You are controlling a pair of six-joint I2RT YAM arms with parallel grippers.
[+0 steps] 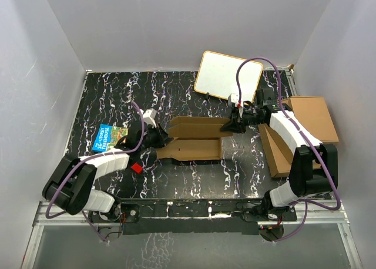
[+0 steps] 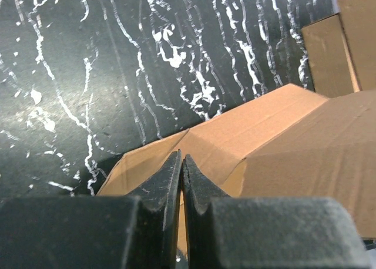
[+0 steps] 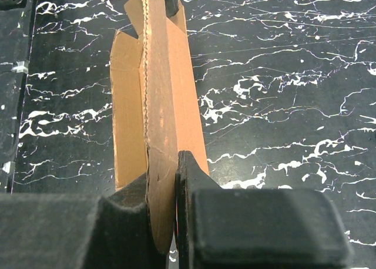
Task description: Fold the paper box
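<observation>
At the middle of the black marbled counter (image 1: 106, 93), the paper box (image 1: 197, 141) is being held at both ends. It is being clenched by the left tool (image 1: 161, 140) and by the right tool (image 1: 227, 127).

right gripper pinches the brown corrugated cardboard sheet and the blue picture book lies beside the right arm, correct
Not quite. The right gripper does pinch the brown corrugated cardboard sheet, but the blue picture book lies beside the left arm, not the right; the top external view shows it.
</observation>
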